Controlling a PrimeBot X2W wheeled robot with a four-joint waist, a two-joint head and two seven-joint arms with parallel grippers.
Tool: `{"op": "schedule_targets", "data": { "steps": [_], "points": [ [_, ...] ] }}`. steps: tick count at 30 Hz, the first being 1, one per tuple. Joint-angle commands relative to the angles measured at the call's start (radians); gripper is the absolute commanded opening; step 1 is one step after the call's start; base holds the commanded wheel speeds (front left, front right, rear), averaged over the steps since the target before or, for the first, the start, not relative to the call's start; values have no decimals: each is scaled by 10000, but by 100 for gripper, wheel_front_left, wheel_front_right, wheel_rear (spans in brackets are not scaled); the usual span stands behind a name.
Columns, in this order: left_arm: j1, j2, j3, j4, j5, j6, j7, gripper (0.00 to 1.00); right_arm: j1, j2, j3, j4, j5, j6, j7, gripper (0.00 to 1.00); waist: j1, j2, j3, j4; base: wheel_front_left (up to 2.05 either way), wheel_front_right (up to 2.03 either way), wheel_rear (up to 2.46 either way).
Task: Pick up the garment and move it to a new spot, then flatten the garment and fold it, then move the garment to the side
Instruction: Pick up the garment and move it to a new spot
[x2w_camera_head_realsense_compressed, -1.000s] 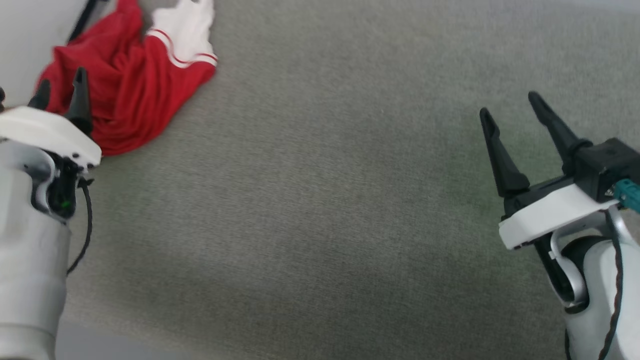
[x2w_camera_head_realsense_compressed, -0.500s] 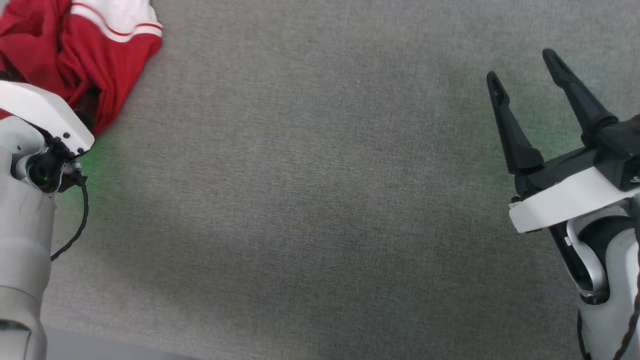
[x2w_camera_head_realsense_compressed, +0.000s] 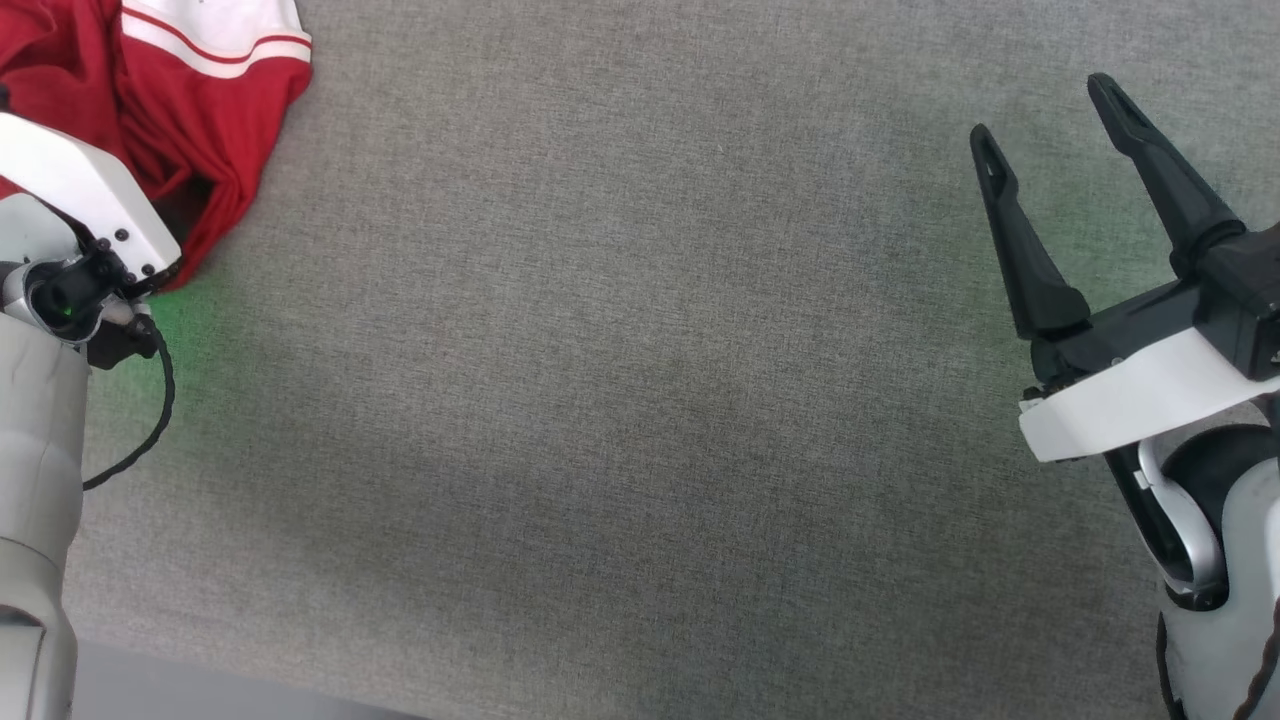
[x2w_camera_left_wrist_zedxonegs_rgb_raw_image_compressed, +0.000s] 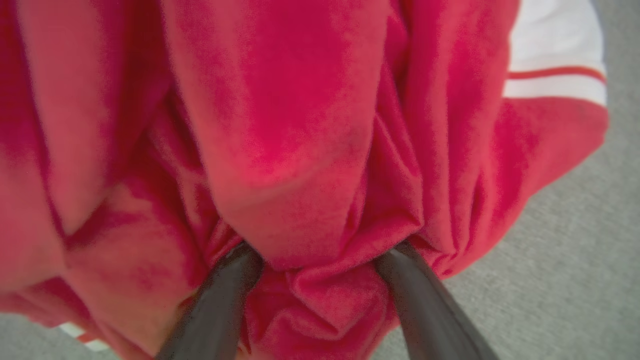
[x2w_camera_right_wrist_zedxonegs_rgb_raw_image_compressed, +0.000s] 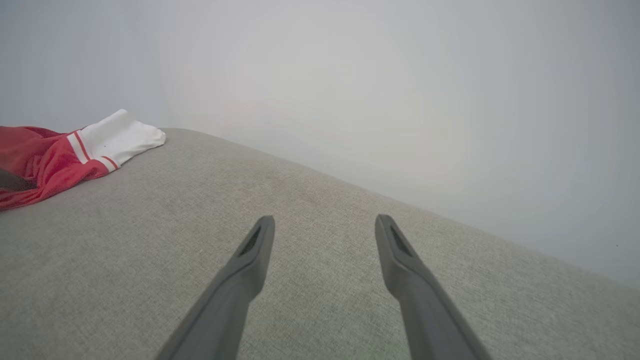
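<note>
Two grippers stood wide-jawed: the left gripper (x2w_camera_left_wrist_zedxonegs_rgb_raw_image_compressed: 322, 255) sunk into the garment (x2w_camera_left_wrist_zedxonegs_rgb_raw_image_compressed: 280, 125), cloth between its jaws; the right gripper (x2w_camera_head_realsense_compressed: 1045, 112) empty, well apart from it.

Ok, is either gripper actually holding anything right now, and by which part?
Nothing is held. The left gripper is open, its fingers sunk into a bunched fold of the garment; the right gripper is open and empty.

Soft even light w/ faint green glow — left wrist view blurry.
</note>
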Motion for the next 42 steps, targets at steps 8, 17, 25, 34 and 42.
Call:
{"op": "schedule_targets", "data": {
  "steps": [8,17,25,34,42],
  "points": [
    [406,119,-362,-73,56,-12,-707,0,-72,32,-91,208,86,1,-142,100,0,-1,-466,51,0,0,0],
    [-239,844,-1051,-1092,660,-14,-2408,0,331,282,-394,642,228,1,-655,100,0,-1,-1589,226,0,0,0],
    [-605,1489,-1745,-2160,1037,-14,-2998,0,738,570,-645,996,387,1,-1051,100,0,-1,-2589,328,0,0,0],
    [-892,2109,-2394,-3814,1345,-14,-2625,0,1149,873,-1044,1216,471,1,-1452,100,0,-1,-3438,243,0,0,0],
    [-436,2668,-2623,-6043,1236,170,-1566,0,1543,1132,-1607,1206,508,1,-1776,100,0,-1,-3877,-330,0,0,0]
  ]
}}
